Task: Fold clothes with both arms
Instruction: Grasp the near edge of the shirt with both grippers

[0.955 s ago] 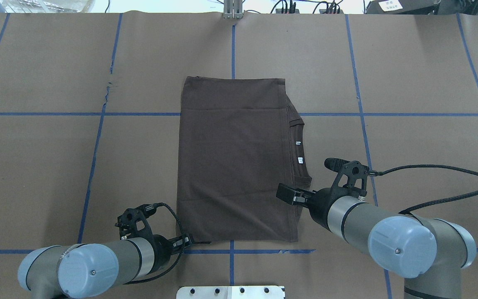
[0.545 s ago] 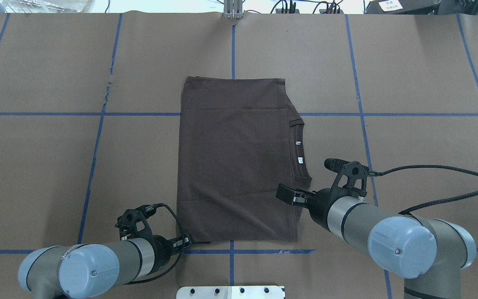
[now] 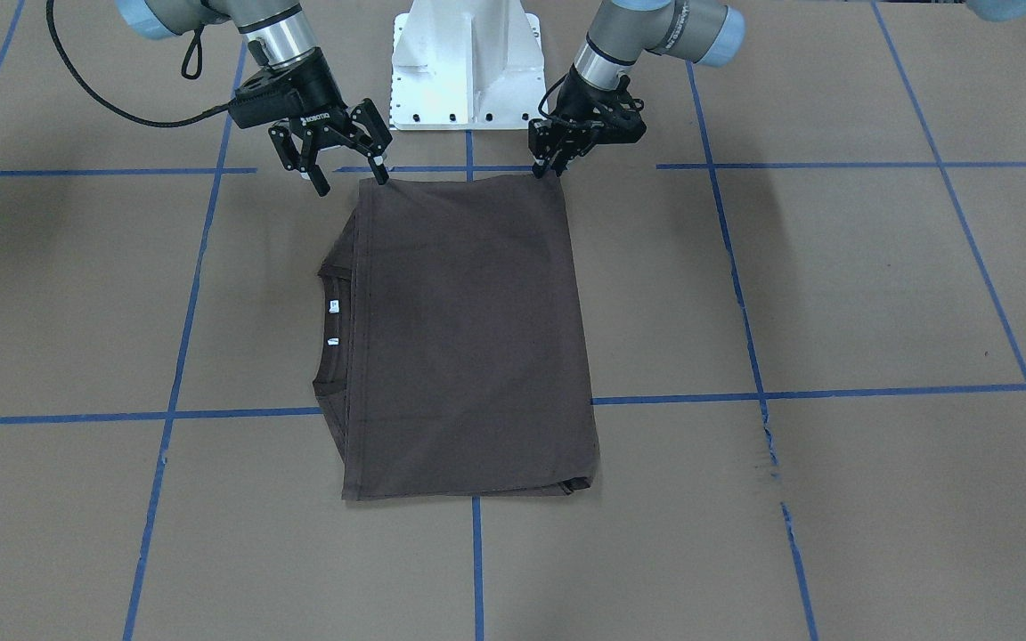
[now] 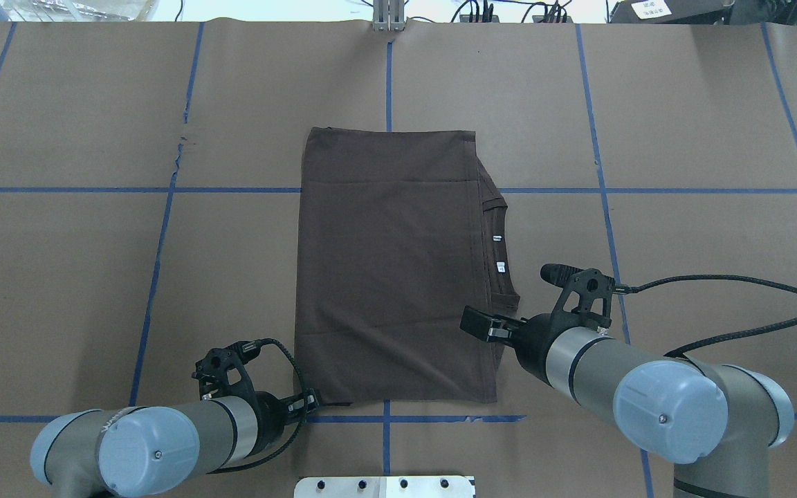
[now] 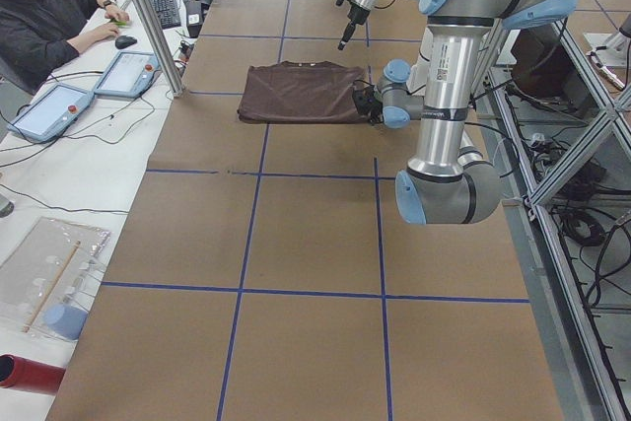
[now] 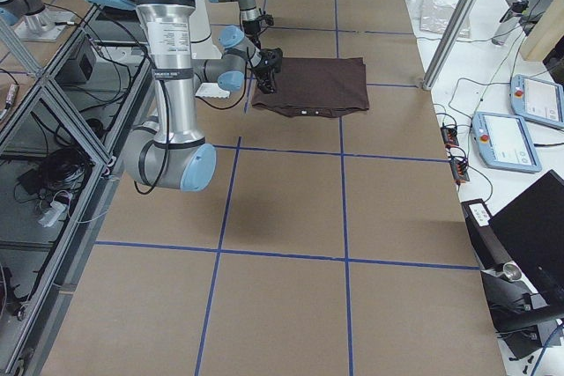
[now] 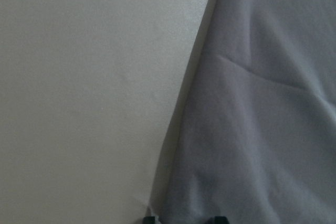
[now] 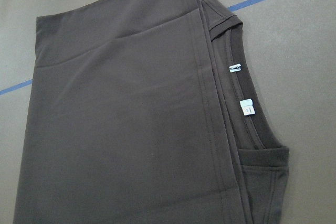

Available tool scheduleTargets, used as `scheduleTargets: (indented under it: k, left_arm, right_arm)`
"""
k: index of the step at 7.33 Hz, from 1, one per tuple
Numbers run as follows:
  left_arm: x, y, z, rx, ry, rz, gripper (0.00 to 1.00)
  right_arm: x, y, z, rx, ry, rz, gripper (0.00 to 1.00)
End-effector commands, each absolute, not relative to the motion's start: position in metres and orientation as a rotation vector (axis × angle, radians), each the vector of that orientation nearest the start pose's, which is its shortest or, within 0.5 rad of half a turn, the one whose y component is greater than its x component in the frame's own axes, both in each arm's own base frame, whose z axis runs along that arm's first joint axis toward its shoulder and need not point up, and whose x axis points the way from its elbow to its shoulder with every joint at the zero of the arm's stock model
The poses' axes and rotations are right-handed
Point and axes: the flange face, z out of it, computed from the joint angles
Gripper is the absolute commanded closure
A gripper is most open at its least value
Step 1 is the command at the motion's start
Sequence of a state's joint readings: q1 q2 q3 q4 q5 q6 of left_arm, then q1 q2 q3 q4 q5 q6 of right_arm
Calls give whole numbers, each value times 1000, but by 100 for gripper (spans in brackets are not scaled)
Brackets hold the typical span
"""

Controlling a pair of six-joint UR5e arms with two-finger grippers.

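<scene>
The dark brown T-shirt (image 4: 388, 277) lies folded flat in a rectangle at the table's middle, and also shows in the front view (image 3: 468, 338). Its collar with white neck tags (image 8: 247, 107) points to my right. My left gripper (image 4: 312, 401) is low at the shirt's near left corner (image 3: 550, 169) and partly open, closing at the fabric's edge. My right gripper (image 3: 351, 180) is open at the near right corner, fingertips well above the shirt, holding nothing. It also shows in the overhead view (image 4: 476, 324).
The white base block (image 3: 467, 62) stands just behind the shirt's near edge. Brown paper with blue tape lines (image 4: 599, 187) covers the table. The paper has a small tear (image 4: 180, 145) at the far left. An operator (image 5: 49, 17) sits at a side desk.
</scene>
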State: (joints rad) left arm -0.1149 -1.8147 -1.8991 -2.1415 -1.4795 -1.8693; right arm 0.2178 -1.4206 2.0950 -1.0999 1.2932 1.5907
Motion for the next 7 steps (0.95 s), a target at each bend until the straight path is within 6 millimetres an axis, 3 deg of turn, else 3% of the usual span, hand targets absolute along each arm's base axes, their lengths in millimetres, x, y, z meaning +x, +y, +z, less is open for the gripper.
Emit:
scheduleTargets:
  k: [1,3,5,7]
  left_arm:
    - [543,-206,312,-24,1158,-424,100]
    - [539,-207,304,-25,1173,-424,100]
    - [540,-210,295,-25,1191,-428,100]
    - [541,-210,291,-26,1198,-428,100]
  right_arm:
    - [-453,-265,290,359,-1107,368,0]
    - [-469,-265,293,303,-1097,450,0]
    - [-495,-270,267,251,-952,534,3]
    - [-513,-267,295,245,-860,530,5]
